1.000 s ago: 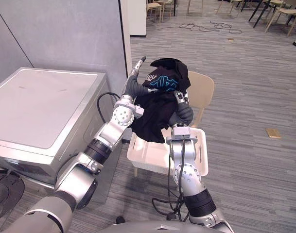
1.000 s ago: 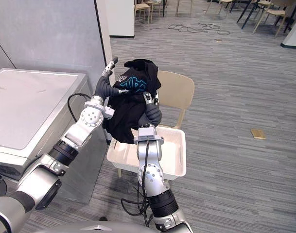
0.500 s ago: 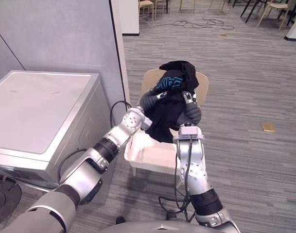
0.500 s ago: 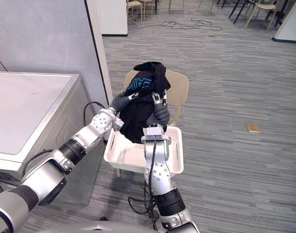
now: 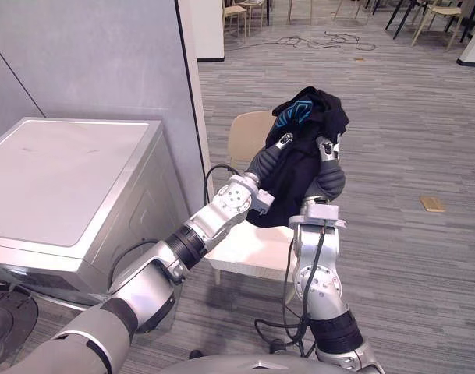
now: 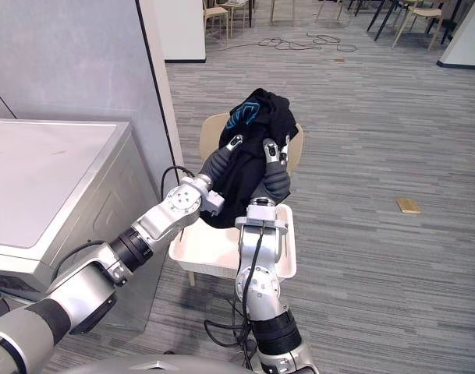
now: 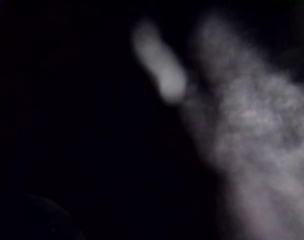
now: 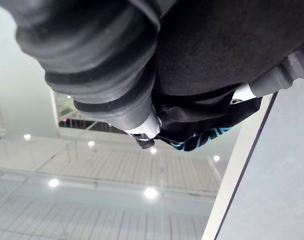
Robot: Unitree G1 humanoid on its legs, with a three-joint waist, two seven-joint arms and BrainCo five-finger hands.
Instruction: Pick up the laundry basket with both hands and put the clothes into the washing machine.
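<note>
Above the laundry basket [image 5: 241,269], left hand [image 5: 267,157] and right hand [image 5: 329,175] are holding up a black garment [image 5: 311,117]. The cloth is hiding how they grip.

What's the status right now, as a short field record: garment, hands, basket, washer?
garment: black garment, raised between both hands, above the white basket
left hand: on garment's left side, grip hidden
right hand: on its right side, grip hidden
basket: on beige chair, visible part empty
washer: washing machine left of chair, garment not yet inside
</note>
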